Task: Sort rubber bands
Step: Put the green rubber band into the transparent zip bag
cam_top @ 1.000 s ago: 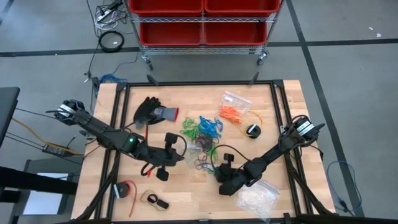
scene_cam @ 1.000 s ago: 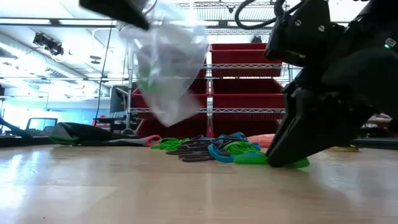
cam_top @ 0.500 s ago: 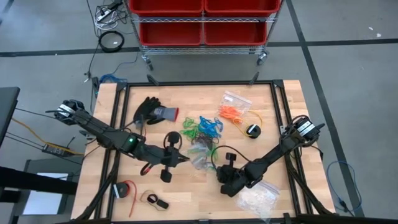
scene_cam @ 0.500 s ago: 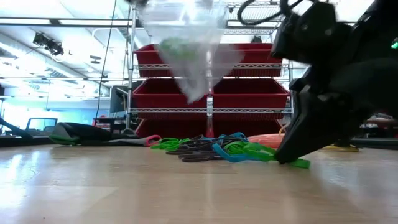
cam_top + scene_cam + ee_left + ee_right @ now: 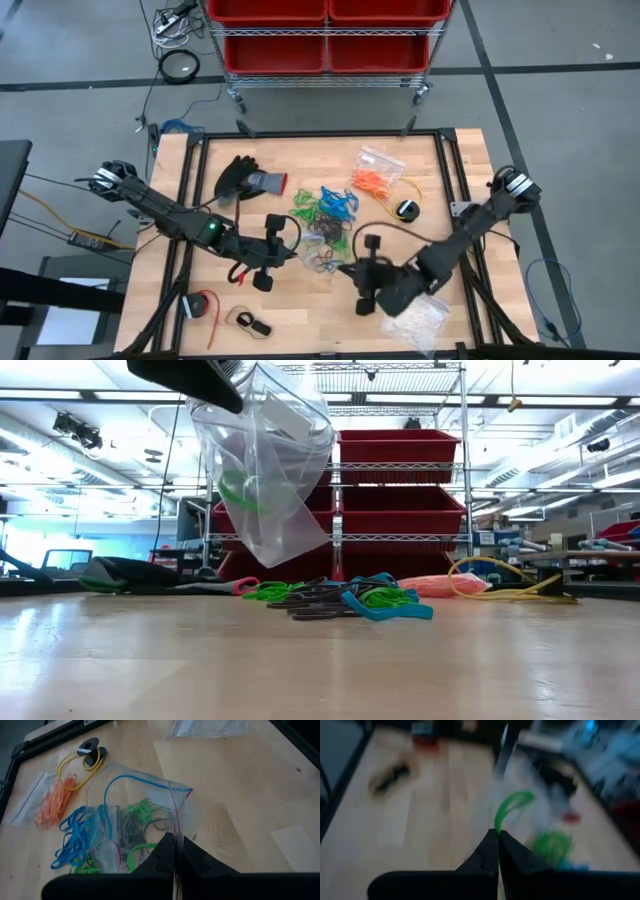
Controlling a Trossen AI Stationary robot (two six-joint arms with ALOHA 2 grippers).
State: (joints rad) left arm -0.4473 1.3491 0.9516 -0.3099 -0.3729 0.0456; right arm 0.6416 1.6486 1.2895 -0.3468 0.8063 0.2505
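Now green rubber band (image 5: 512, 802) between right jaws.

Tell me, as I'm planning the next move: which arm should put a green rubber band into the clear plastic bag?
Right, probably. The right gripper is shut on a thin green rubber band; the left gripper is holding the clear plastic bag up.

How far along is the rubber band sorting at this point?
Partly done. The orange bands are in their own clear bag, and green bands already sit inside the clear bag that the left tool holds up, shut on its edge. In hand: the right tool is shut on a green rubber band. Left: a mixed pile of blue, green and dark bands on the table.
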